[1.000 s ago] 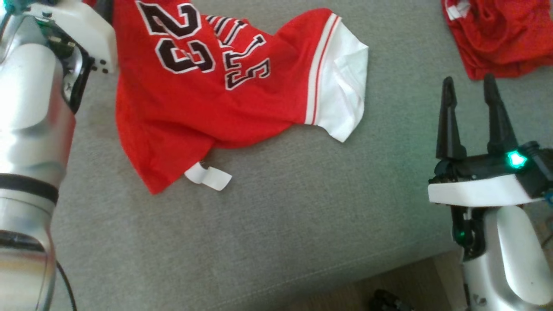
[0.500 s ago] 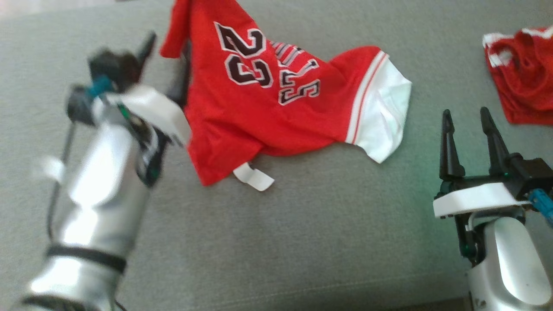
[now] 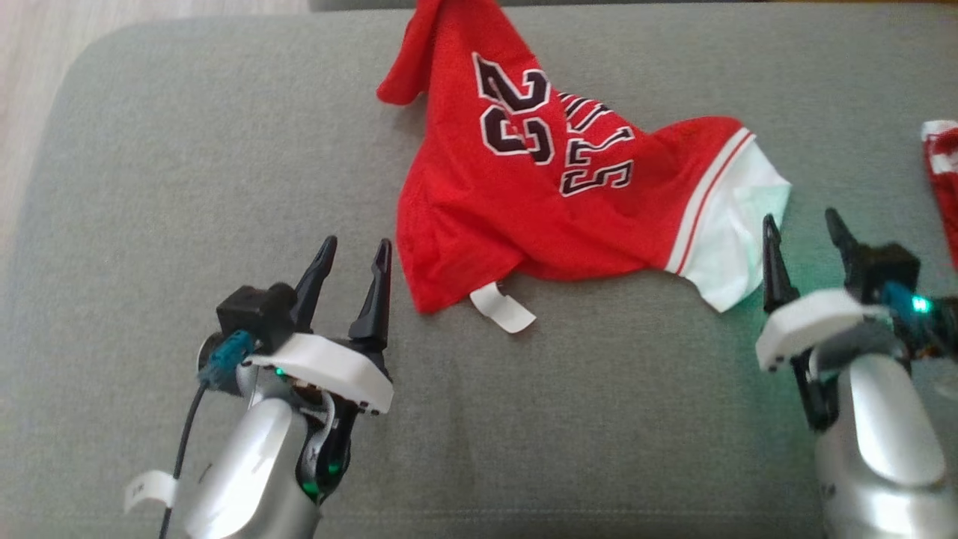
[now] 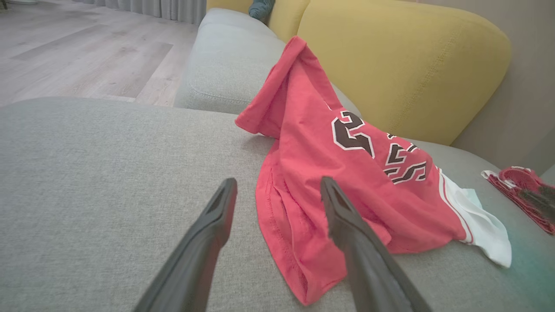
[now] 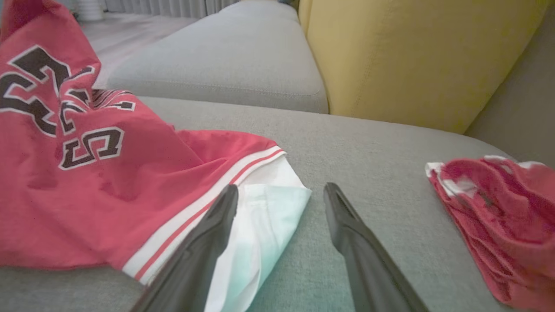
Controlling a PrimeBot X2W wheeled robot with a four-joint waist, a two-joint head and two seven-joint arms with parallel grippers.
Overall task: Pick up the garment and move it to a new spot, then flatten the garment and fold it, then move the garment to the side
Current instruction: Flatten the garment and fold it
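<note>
On the grey cushion (image 3: 187, 187), left gripper (image 3: 358, 242): you are looking at two dark fingers standing apart and gripping nothing, pointing toward the lower-left corner of the garment.
Right gripper (image 3: 799, 217): its fingers are likewise spreading wide and empty, hovering just beside the white sleeve (image 3: 737, 239).
Garment (image 3: 524, 217): the red jersey is lying crumpled near the middle of the cushion, between your two grippers, with its upper part bunched up at the cushion's far edge.
White tag (image 3: 503, 307): it is poking out from under the lower hem.
Second red cloth (image 3: 944, 180): it is lying well apart, at the far right.
Progress: judging by the wrinkles and the free grippers, you are facing the flattening step; folding and moving the jersey aside are also remaining.
Hard to tell: the jersey's top is running off the head view's upper edge, creases are breaking up the lettering, and you cannot tell whether the right gripper's inner finger is touching the sleeve.
</note>
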